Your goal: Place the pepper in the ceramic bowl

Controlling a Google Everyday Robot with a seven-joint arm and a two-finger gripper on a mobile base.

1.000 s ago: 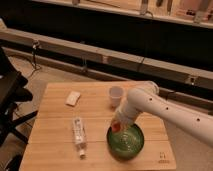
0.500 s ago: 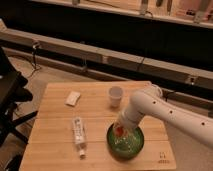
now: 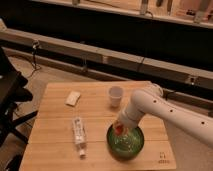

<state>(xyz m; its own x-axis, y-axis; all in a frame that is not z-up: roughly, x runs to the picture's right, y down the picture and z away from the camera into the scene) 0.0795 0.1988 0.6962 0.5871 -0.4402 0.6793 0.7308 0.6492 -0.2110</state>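
Observation:
A green ceramic bowl (image 3: 126, 142) sits on the wooden table (image 3: 95, 120) near its front right. My white arm reaches in from the right, and the gripper (image 3: 119, 127) hangs over the bowl's far-left rim. A small red-orange pepper (image 3: 118, 129) shows at the gripper's tip, just above the inside of the bowl.
A white paper cup (image 3: 115, 96) stands behind the bowl. A clear plastic bottle (image 3: 78, 135) lies on its side left of the bowl. A small pale sponge or packet (image 3: 73, 98) lies at the table's back left. A black chair (image 3: 10, 100) stands at the left.
The arm has shifted slightly and the gripper with the pepper has opened.

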